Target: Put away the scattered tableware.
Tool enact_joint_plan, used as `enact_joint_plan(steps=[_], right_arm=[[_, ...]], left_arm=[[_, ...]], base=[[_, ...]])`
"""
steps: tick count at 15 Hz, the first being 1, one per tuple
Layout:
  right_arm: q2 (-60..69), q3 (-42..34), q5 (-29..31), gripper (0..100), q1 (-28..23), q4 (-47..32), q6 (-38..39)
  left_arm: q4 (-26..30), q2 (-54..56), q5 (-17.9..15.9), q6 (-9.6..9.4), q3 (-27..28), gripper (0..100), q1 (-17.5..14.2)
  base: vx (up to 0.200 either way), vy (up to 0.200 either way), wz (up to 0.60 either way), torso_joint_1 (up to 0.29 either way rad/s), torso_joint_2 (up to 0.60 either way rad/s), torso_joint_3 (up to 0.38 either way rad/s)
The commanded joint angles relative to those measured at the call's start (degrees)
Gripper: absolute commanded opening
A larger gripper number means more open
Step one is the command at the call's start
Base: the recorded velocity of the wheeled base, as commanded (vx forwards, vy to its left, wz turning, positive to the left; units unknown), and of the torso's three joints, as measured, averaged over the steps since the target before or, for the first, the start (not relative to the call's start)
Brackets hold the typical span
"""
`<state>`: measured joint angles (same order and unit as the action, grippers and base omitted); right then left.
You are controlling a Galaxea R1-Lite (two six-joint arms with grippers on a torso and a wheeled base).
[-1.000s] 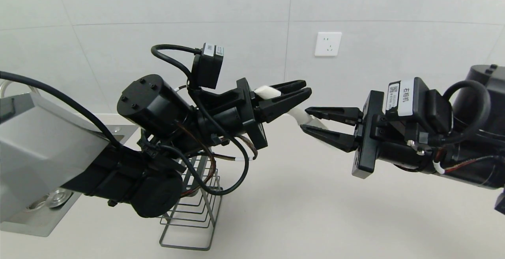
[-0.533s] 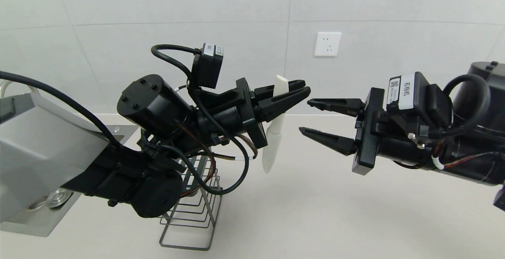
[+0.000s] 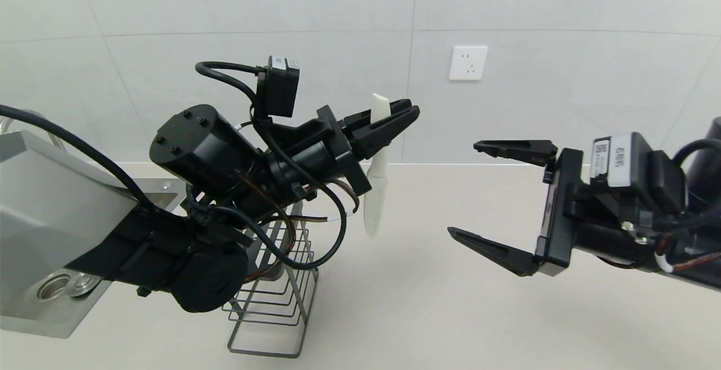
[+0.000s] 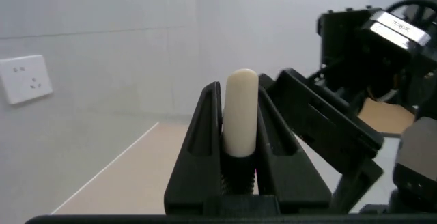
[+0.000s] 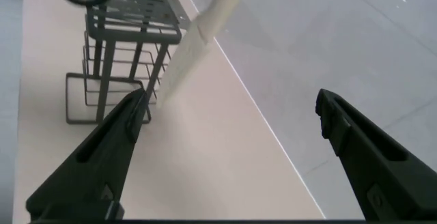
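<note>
A white knife hangs blade-down from my left gripper, which is shut on its handle, raised above the counter. In the left wrist view the rounded handle end sticks up between the two black fingers. My right gripper stands wide open to the right of the knife, apart from it, with nothing between its fingers. In the right wrist view the knife hangs beyond the open right gripper, just right of the wire rack.
A grey wire rack stands on the beige counter below my left arm. A steel sink lies at the left edge. A tiled wall with a white outlet rises behind.
My right gripper let go of the knife, opened wide and drew back to the right. The knife swung from slanting down to the right to hanging blade-down in the left gripper, which shifted slightly left and up.
</note>
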<state>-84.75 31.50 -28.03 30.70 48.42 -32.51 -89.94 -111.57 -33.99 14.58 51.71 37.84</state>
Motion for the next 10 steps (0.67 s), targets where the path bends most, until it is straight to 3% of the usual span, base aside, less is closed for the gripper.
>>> enact_joint_plan(steps=[1,3,4,5,7,10], right_arm=[[14.3,-12.6,-0.2,100,-10.6,-0.5,0.0],[27.6,-24.0,-0.3,100,-16.8,-0.5,0.1],[28.6,-24.6,-0.3,100,-17.1,-0.5,0.1],[40.5,-29.9,-0.1,100,-20.2,-0.5,-0.1],[49.1,-30.5,0.0,100,-22.8,-1.1,0.0],[67.0,-30.0,4.5,100,-27.6,-8.7,4.7]], left_arm=[[-0.1,2.0,3.7,-0.17,-0.4,0,-1.0],[-0.1,3.7,4.7,-0.25,-2.7,0,-2.2],[-0.1,3.8,4.7,-0.25,-2.8,0,-2.3],[-0.1,5.6,4.9,-0.25,-5.2,0,-2.8],[-0.1,7.2,5.2,-0.34,-6.6,0,-3.4],[-0.1,10.0,7.2,-0.34,-8.3,0,-4.3]], base=[[0.000,0.000,0.00,0.000,0.00,0.000],[0.000,0.000,0.00,0.000,0.00,0.000],[0.000,0.000,0.00,0.000,0.00,0.000],[0.000,0.000,0.00,0.000,0.00,0.000],[0.000,0.000,0.00,0.000,0.00,0.000],[0.000,0.000,0.00,0.000,0.00,0.000]])
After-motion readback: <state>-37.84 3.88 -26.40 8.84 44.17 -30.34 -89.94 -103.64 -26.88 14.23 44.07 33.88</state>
